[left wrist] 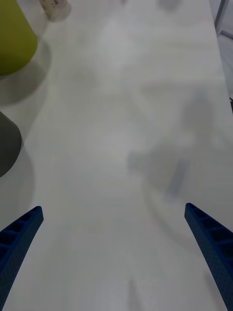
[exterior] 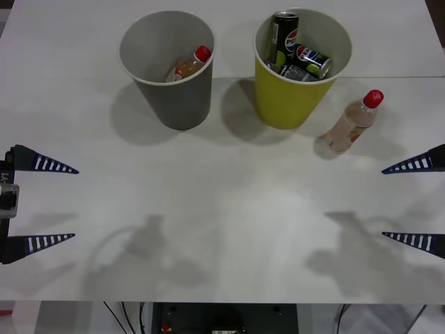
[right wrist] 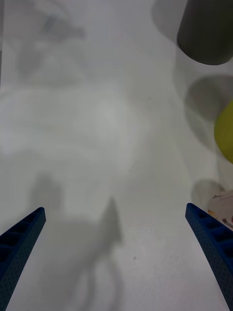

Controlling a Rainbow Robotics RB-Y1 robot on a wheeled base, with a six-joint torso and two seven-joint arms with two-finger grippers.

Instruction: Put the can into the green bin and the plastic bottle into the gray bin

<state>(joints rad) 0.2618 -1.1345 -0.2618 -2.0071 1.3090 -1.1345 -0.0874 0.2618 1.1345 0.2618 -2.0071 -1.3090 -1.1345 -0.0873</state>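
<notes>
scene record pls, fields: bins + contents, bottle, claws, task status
gray bin: left of the green bin, holds a small red-capped bottle
green bin: holds several cans
plastic bottle: on the table, right of the green bin, not yet binned
left claw: open, at the table's left edge, holds nothing
right claw: open, at the right edge, nearest the plastic bottle
task status: cans binned; plastic bottle left

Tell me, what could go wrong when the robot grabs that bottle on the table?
The plastic bottle stands close beside the green bin, so the open right gripper might bump the bin or tip the bottle over. The gray bin is on the green bin's far side, so the carried bottle could clip a rim. The open left gripper waits at the table's left edge.
</notes>
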